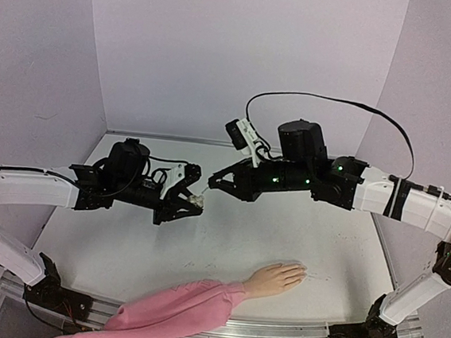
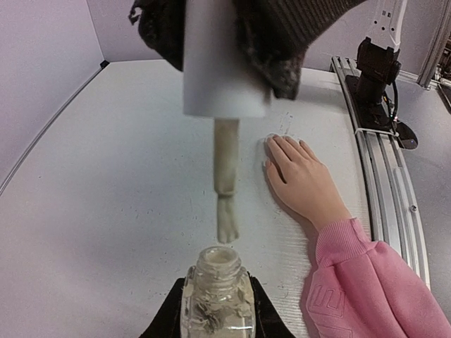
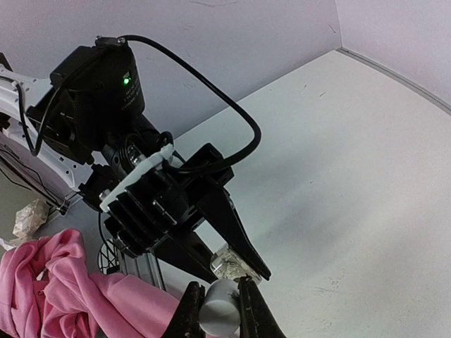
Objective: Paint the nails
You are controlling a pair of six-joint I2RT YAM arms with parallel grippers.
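Observation:
My left gripper (image 1: 194, 204) is shut on a small clear polish bottle (image 2: 218, 296) with an open neck, held above the table. My right gripper (image 1: 213, 180) is shut on the white brush cap (image 3: 223, 308). The brush (image 2: 226, 215) hangs from the cap (image 2: 225, 63) with its tip just above the bottle's mouth. The peach mannequin hand (image 1: 275, 278) with a pink sleeve (image 1: 176, 308) lies palm down at the table's near edge. It also shows in the left wrist view (image 2: 303, 179). Its nails are barely distinguishable at the fingertips (image 2: 273, 139).
The white table (image 1: 227, 233) is bounded by lilac walls at the back and sides. A metal rail (image 2: 384, 176) runs along the near edge, with the right arm's base (image 2: 377, 77) on it. Pink fabric (image 3: 56, 289) bunches below the left arm.

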